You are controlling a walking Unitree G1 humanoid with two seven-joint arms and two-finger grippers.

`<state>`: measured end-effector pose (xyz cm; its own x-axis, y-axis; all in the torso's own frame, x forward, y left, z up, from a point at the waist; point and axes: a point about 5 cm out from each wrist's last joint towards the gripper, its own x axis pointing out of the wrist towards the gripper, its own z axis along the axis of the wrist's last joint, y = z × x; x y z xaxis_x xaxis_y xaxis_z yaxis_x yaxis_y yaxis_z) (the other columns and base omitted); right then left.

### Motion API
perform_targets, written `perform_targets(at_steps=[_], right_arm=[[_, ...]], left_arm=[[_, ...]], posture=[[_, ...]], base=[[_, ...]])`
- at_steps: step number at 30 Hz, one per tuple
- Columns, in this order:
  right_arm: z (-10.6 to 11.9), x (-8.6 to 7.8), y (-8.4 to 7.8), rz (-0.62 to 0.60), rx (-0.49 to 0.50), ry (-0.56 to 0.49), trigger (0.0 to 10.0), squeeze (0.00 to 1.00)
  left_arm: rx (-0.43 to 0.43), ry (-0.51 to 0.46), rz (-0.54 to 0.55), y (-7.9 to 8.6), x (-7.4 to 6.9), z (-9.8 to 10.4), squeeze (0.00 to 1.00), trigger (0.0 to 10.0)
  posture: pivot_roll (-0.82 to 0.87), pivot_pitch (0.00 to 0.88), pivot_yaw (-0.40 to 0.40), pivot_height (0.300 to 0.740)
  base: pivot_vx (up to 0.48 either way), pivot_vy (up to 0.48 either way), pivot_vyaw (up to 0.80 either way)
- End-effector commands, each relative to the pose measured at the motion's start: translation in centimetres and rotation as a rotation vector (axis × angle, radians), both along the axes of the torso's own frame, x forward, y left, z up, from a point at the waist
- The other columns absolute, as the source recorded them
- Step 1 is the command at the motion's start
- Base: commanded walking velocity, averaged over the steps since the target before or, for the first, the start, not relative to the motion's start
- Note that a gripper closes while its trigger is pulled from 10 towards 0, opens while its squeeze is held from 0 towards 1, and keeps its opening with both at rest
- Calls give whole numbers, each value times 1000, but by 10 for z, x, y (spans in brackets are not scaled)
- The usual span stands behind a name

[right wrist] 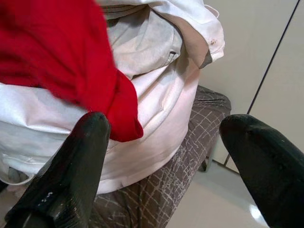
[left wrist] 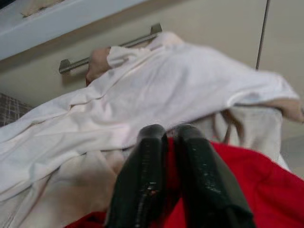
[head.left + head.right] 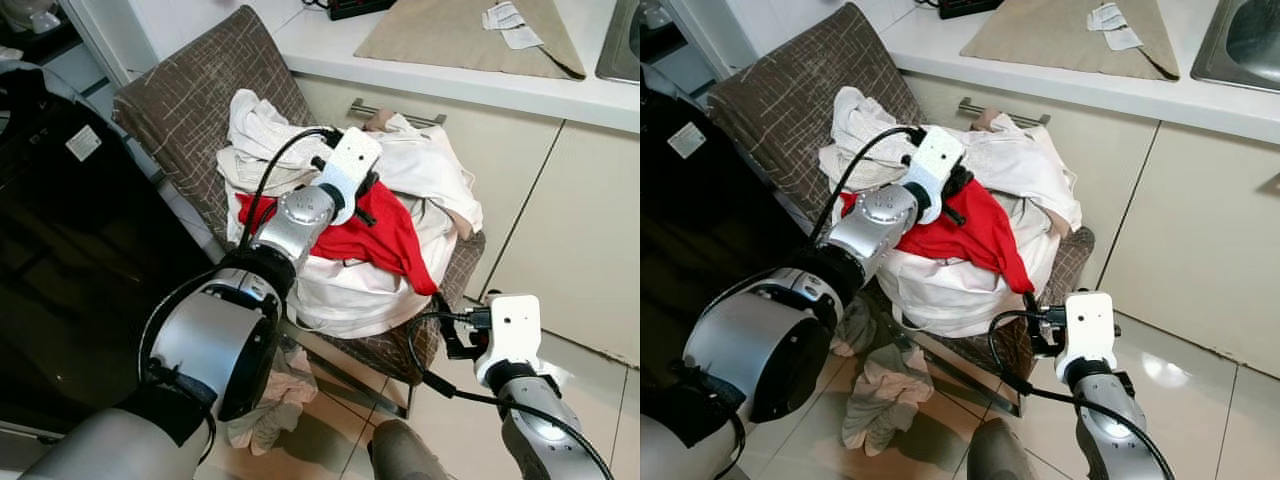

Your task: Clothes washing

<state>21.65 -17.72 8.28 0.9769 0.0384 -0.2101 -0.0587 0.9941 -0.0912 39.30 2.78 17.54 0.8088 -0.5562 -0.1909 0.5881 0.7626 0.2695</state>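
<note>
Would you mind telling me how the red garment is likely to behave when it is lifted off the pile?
The red garment drapes limply over the white laundry, so it will likely sag and trail. It looks thin, probably light. The left gripper is pinched shut on it.

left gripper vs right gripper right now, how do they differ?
The left gripper has its fingers pressed together on the red garment atop the laundry pile; the right gripper has its fingers spread wide, holding nothing. The left gripper is up on the pile on the chair; the right gripper sits lower, off the chair's front corner, facing the garment's hanging tip. Both have long black fingers.
</note>
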Motion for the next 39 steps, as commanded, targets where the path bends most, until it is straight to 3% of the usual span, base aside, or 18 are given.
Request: perform_targets(at_steps=[1, 10, 14, 19, 27, 31, 34, 39], right_arm=[[-1, -2, 3, 9, 9, 3, 10000, 0], [-1, -2, 1, 4, 10, 4, 10000, 0], [0, -3, 1, 3, 14, 3, 10000, 0], [-1, -10, 2, -2, 21, 15, 10000, 0], [-4, -27, 5, -22, 32, 44, 10000, 0], [-4, -35, 4, -39, 32, 57, 10000, 0], [-3, -41, 2, -50, 25, 62, 10000, 0], [-2, -48, 0, -61, 20, 71, 10000, 0]], left_arm=[[25, 25, 28, 10, 1, -8, 1000, 10000], [15, 34, 34, 13, 2, -7, 1000, 10000], [57, 44, 33, 16, 1, -13, 1000, 10000], [189, 87, 71, 31, -1, -30, 1000, 10000], [296, 148, 61, 32, -5, -42, 1000, 10000], [252, 186, 84, 30, -5, -42, 1000, 10000], [141, 240, 100, 25, -6, -41, 1000, 10000], [84, 295, 110, 22, -10, -48, 1000, 10000]], posture=[[-595, 56, 211, 740], [-596, 64, 208, 740], [-596, 79, 203, 740], [-608, 110, 207, 740], [-626, 163, 215, 740], [-648, 186, 216, 740], [-666, 189, 219, 740], [-696, 195, 215, 740]], base=[[0, 0, 0], [0, 0, 0], [0, 0, 0], [0, 0, 0], [0, 0, 0], [0, 0, 0], [0, 0, 0], [0, 0, 0]])
